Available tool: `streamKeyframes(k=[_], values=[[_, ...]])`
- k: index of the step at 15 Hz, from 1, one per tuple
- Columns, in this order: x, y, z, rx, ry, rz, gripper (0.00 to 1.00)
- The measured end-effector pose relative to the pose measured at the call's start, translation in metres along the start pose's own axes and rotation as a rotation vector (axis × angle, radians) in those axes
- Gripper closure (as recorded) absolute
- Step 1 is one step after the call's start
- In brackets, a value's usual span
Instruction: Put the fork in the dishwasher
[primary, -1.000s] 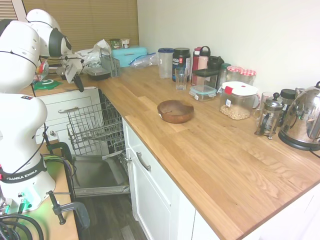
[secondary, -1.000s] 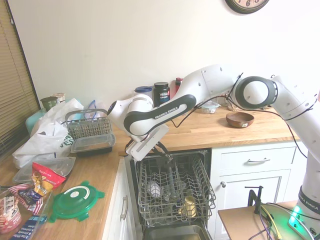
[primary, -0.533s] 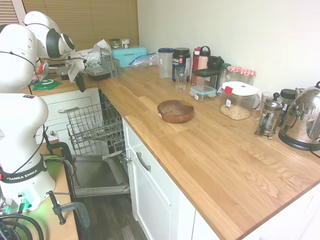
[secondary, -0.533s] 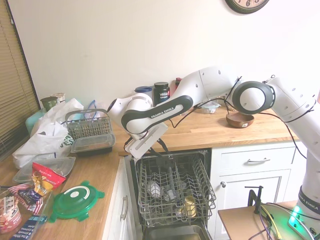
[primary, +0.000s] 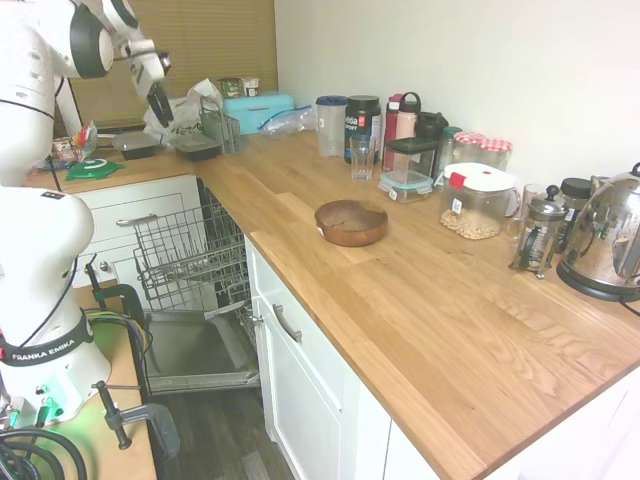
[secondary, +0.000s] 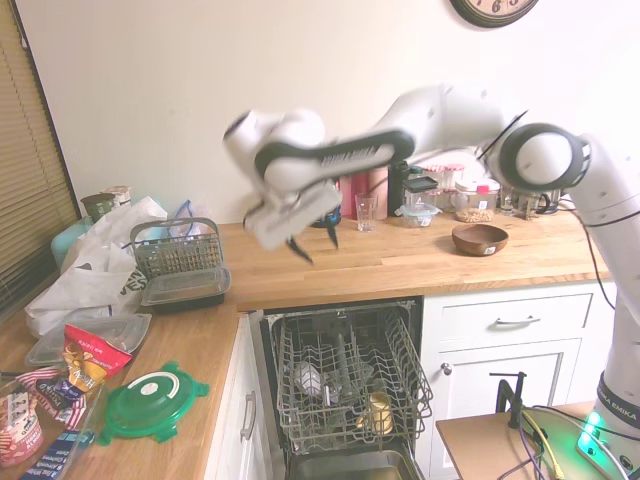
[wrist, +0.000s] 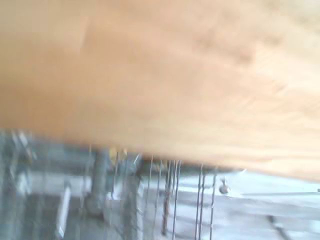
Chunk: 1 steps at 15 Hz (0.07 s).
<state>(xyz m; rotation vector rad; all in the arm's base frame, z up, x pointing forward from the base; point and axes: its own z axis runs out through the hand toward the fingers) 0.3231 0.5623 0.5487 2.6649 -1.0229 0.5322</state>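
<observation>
The slim silver-grey metal fork cannot be picked out with certainty. Judging from the empty claw, it probably lies among the wires of the grey wire rack (secondary: 395, 345) of the built-in dishwasher (primary: 195, 350), which stands pulled out over the open drop-down door. A few small items sit low in that rack, but they are too small to name.

The two-finger gripper (secondary: 312, 245) of the white arm hangs well above the rack, higher than the edge of the light wooden countertop (secondary: 450, 265). It sits a little toward the rack's window-blind side. Its dark fingers (secondary: 298, 250) appear spread, and nothing is visible between them. The fingers are smeared by motion, so this reading is not firm. If the fork is in the rack, it lies straight down from the claw. Its long axis cannot be read.

The wrist view is blurred and shows only the countertop with rack wires beyond its edge.

Half a second ago the gripper was at the rack's rim, with the forearm slanting down into the dishwasher. Now the whole arm has swung up clear of it. The rack's contents look unchanged. I would judge the placing done and the arm retreating.
</observation>
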Motion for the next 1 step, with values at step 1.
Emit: streamKeyframes(k=[1], values=[[0.0287,0.0113,-0.0113,0.028,-0.032,0.039,0.00]])
